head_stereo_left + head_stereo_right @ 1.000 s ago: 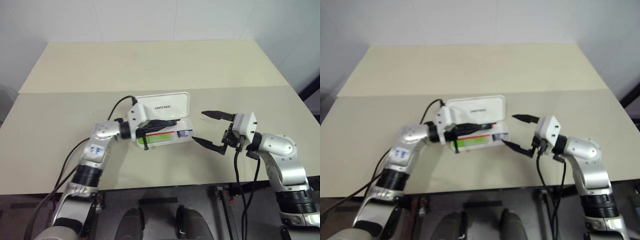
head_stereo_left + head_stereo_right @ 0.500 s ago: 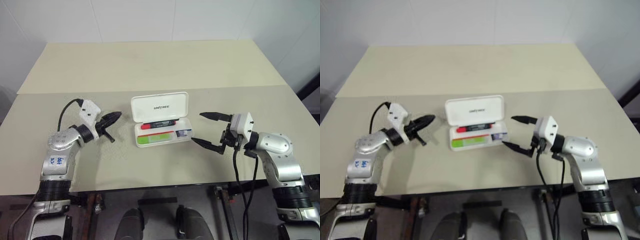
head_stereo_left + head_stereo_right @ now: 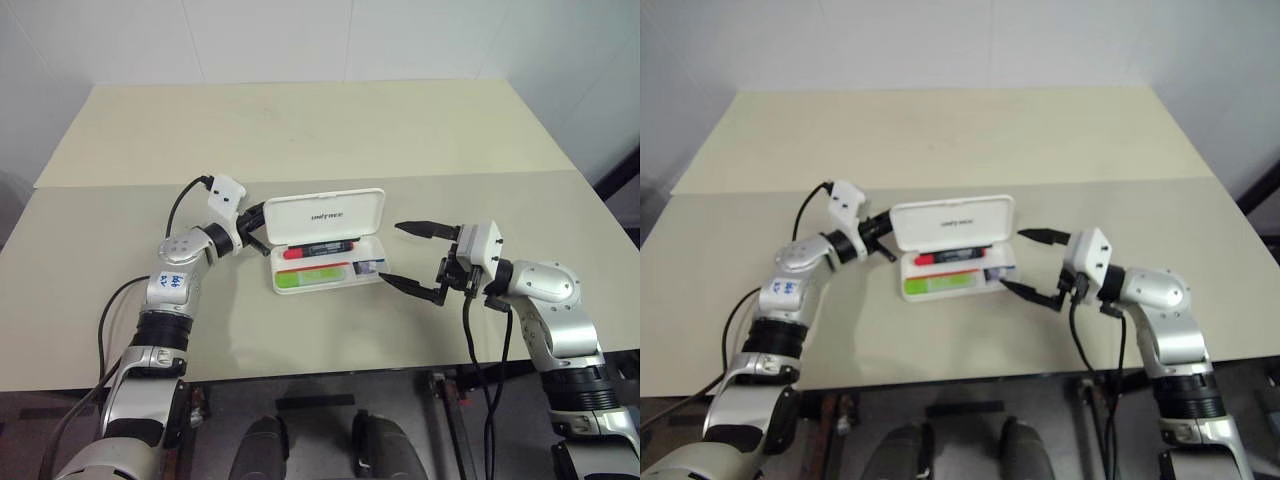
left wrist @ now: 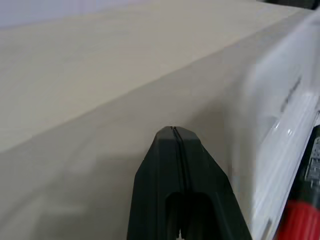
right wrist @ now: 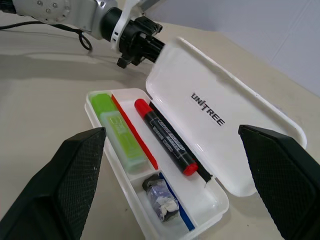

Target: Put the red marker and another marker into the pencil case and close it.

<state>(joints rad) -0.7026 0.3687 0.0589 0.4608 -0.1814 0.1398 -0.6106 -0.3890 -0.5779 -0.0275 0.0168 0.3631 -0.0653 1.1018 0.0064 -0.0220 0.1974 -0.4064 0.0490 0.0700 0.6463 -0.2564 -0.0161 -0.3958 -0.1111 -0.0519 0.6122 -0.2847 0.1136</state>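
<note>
The white pencil case [image 3: 326, 216] lies open at the table's middle, its lid with the black print tilted up at the back. In its tray the red marker [image 3: 318, 249] lies along the back, and the light-green marker [image 3: 311, 277] lies in front of it, a thin red stripe between them. My left gripper [image 3: 256, 222] is shut with nothing in it, its tip against the lid's left end, slightly behind it. My right gripper [image 3: 402, 257] stands open just right of the tray, facing the case. The right wrist view looks into the case, showing the red marker [image 5: 165, 137] and the green marker [image 5: 118, 131].
A small crumpled bluish item [image 5: 160, 194] sits in the tray's right compartment. The beige table [image 3: 300, 130] stretches far behind the case, with a seam across it. A black cable [image 3: 185, 200] loops from my left wrist.
My left gripper pulled away from over the case, swung out to the left, then came back to the lid's left end. The right gripper held still.
</note>
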